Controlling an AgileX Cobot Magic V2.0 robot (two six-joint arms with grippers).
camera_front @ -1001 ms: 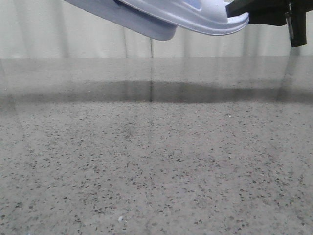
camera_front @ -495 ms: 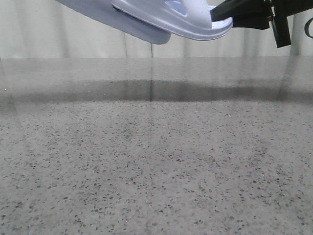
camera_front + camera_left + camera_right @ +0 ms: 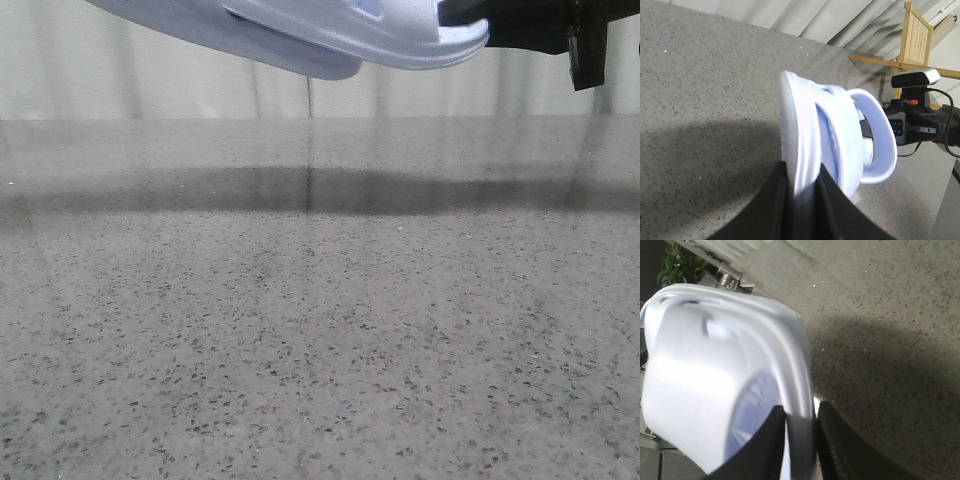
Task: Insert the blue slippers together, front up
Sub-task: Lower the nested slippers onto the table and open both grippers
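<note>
High above the speckled grey table [image 3: 320,340], both arms hold the blue slippers [image 3: 300,35] in the air, well clear of the surface. In the front view the right arm's black gripper [image 3: 480,12] reaches in from the upper right edge, level with the slippers, its body running roughly horizontally toward them. The left arm itself is out of sight in that view.

From the left wrist view, the left gripper [image 3: 802,187] is clamped on the edge of one slipper's sole [image 3: 795,150], its two black fingers [image 3: 775,200] pressed on either side of the pale foam. The second slipper [image 3: 875,145] sits nested against the first, passing through its strap, and the right arm's dark body shows just beyond it.

In the right wrist view the right gripper [image 3: 797,435] likewise pinches the rim of its slipper [image 3: 725,375], a finger [image 3: 765,445] on each side of the sole edge.

Seen from the front, the pair's long axis runs nearly horizontal across the top of the frame, tilting slightly down toward the right. The lower slipper's [image 3: 210,30] end points right; the upper one [image 3: 400,35] ends at the right gripper.
</note>
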